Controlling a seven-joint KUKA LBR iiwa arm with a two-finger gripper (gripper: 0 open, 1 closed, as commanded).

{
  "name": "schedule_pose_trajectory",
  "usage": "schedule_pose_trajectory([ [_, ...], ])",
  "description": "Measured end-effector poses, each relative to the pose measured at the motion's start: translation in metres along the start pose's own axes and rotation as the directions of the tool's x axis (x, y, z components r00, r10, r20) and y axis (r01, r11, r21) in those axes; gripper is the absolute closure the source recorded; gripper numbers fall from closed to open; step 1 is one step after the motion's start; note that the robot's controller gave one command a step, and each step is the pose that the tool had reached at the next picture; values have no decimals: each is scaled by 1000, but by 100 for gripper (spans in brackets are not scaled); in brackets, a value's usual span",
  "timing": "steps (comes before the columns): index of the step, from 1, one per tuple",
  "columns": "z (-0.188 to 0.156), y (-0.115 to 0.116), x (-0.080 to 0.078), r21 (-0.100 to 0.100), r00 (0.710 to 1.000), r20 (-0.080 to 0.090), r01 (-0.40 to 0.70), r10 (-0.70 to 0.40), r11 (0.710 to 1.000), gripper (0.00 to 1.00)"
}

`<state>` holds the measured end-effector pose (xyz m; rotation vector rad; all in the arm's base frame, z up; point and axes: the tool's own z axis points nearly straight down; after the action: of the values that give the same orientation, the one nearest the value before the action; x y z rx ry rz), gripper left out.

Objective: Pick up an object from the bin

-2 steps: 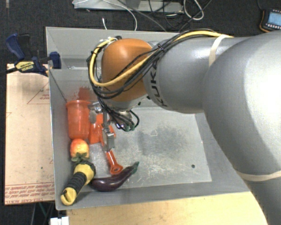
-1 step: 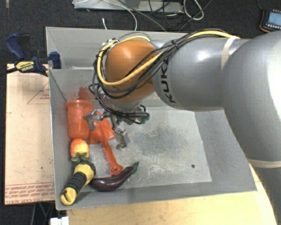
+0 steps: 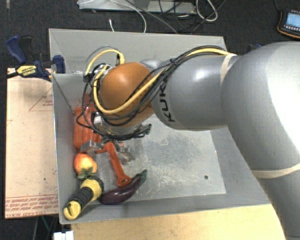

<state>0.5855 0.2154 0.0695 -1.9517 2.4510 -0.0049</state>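
Observation:
My gripper [image 3: 115, 138] hangs low at the bin's left side, mostly hidden under the arm's wrist. It sits right over an orange plastic tool [image 3: 80, 132] whose long handle [image 3: 118, 167] runs toward the bin's front. I cannot see anything held in it. Just in front of the gripper lies a small peach-coloured toy fruit [image 3: 84, 164]. Beyond that, a purple toy eggplant [image 3: 123, 189] rests beside the handle's end.
A yellow and black grip-like thing [image 3: 83, 198] lies in the bin's front left corner. The left wall is close to the gripper. The arm covers the bin's back and right; bare floor shows at the front right.

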Motion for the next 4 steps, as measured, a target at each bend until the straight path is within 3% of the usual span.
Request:
schedule_pose_trajectory([
  [1, 0, -27, 13, -7, 973, 4, 230, -230, 973, 100],
  [3, -13, -24, 14, -15, 973, 3, 230, -230, 973, 100],
  [4, -53, -27, 13, -5, 973, 5, 229, -229, 973, 100],
])
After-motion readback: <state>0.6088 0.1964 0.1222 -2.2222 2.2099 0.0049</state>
